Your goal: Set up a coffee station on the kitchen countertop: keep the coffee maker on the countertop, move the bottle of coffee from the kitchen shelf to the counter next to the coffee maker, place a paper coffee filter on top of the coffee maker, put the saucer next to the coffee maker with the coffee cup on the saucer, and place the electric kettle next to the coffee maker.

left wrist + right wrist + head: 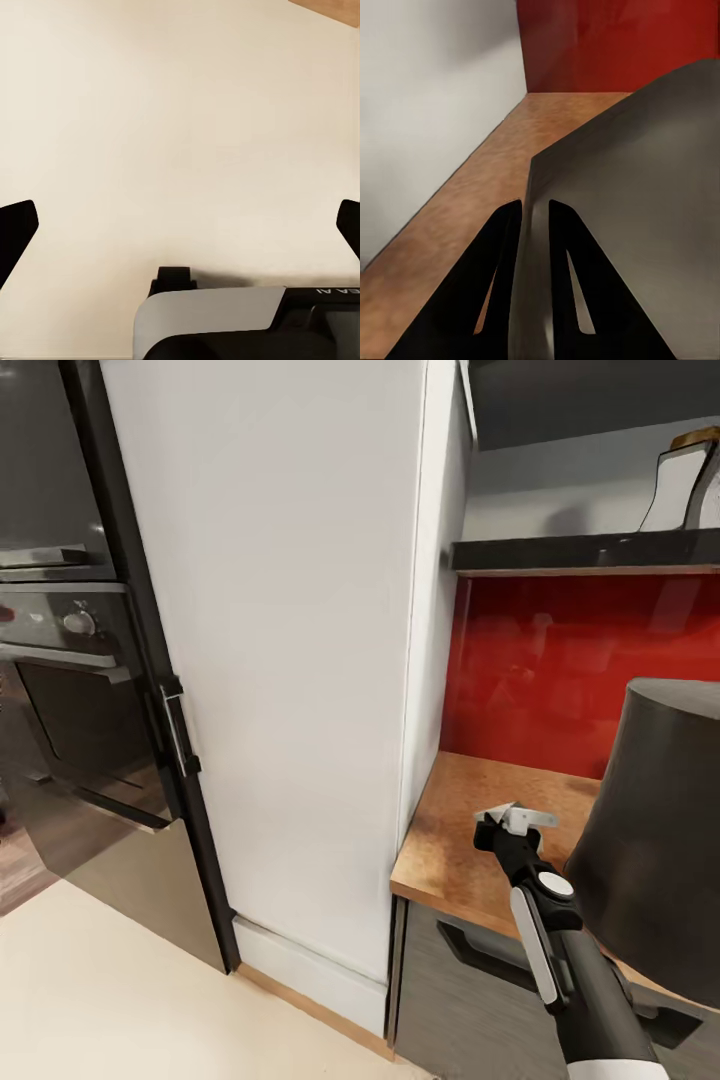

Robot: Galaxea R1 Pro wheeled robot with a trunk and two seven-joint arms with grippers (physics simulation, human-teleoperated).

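My right pincer (503,823) is narrow, its 2 fingers holding nothing low over the counter (450,850), just beside the dark coffee maker (650,830). My left pincer (180,225) hangs spread wide above the pale floor (180,112), holding nothing.

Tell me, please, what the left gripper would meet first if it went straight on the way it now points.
The left gripper, jaws wide apart, points at the plain smooth cream floor, and nothing shows in between. It would probably meet the floor first, though how far off that is cannot be judged.
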